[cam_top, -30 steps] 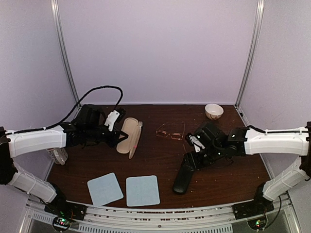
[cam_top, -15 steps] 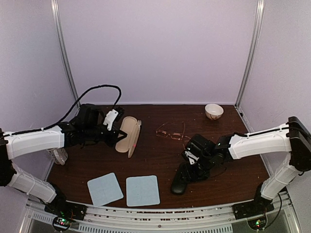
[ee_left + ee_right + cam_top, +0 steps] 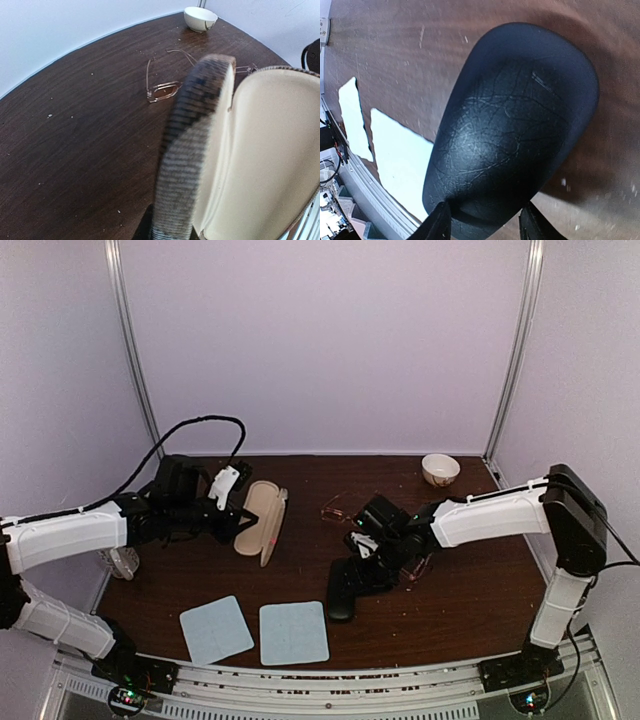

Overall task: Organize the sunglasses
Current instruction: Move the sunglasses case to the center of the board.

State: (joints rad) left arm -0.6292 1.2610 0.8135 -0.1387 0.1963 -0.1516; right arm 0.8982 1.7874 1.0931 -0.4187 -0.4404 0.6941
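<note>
One pair of copper wire-framed sunglasses [image 3: 338,508] lies on the dark table behind the right arm, which partly hides it; it also shows in the left wrist view [image 3: 162,91]. The second pair is not clearly in view. My left gripper [image 3: 236,524] is shut on the edge of the open wooden case [image 3: 262,520], whose cream inside [image 3: 272,150] fills the left wrist view. My right gripper [image 3: 364,554] is shut on one end of the black oblong case [image 3: 342,590], which lies low on the table. Both fingers [image 3: 436,222] straddle the black case [image 3: 515,125].
A white bowl [image 3: 440,469] stands at the back right and shows in the left wrist view [image 3: 200,18]. Two light blue cloths [image 3: 215,628] [image 3: 293,632] lie near the front edge. A small clear object [image 3: 120,560] sits at the far left.
My right gripper has moved left toward the table's middle with the black case in it. My left gripper has shifted the wooden case slightly left.
</note>
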